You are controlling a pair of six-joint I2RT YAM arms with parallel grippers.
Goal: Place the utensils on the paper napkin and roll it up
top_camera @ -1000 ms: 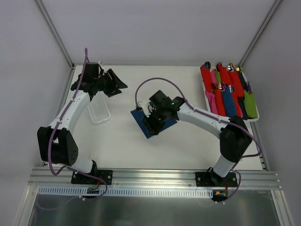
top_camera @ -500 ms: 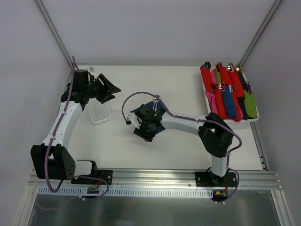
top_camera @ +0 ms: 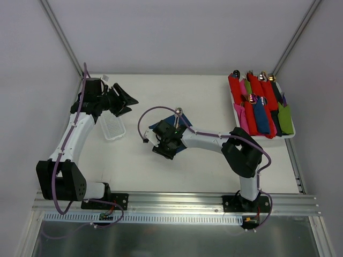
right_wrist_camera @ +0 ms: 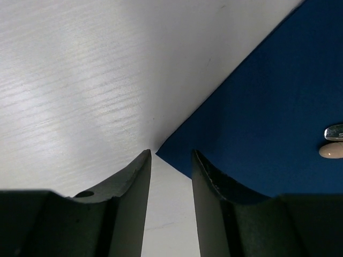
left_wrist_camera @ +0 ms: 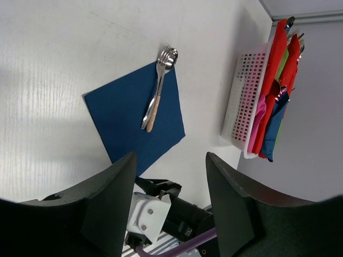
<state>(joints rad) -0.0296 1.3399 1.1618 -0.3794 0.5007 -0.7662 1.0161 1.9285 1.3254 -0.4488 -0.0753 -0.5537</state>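
The dark navy paper napkin (left_wrist_camera: 134, 120) lies flat on the white table. The two utensils (left_wrist_camera: 158, 91), a spoon with a tan handle and a silver fork, lie side by side on its far part, heads over the edge. In the top view my right arm covers most of the napkin (top_camera: 159, 127); the spoon bowl (top_camera: 178, 112) pokes out. My right gripper (right_wrist_camera: 170, 155) is open a little, low at the napkin's near-left corner (right_wrist_camera: 268, 123), with the corner tip between the fingertips. A handle end (right_wrist_camera: 332, 151) shows at the right edge. My left gripper (top_camera: 126, 100) is open and empty, raised at the back left.
A white tray (top_camera: 291, 134) at the back right holds several red, pink, blue and green rolls; it also shows in the left wrist view (left_wrist_camera: 244, 101). A small white mesh basket (top_camera: 111, 127) sits below my left gripper.
My right gripper has moved left and down to the napkin's near-left corner. My left arm has drawn back to the left, then held still.
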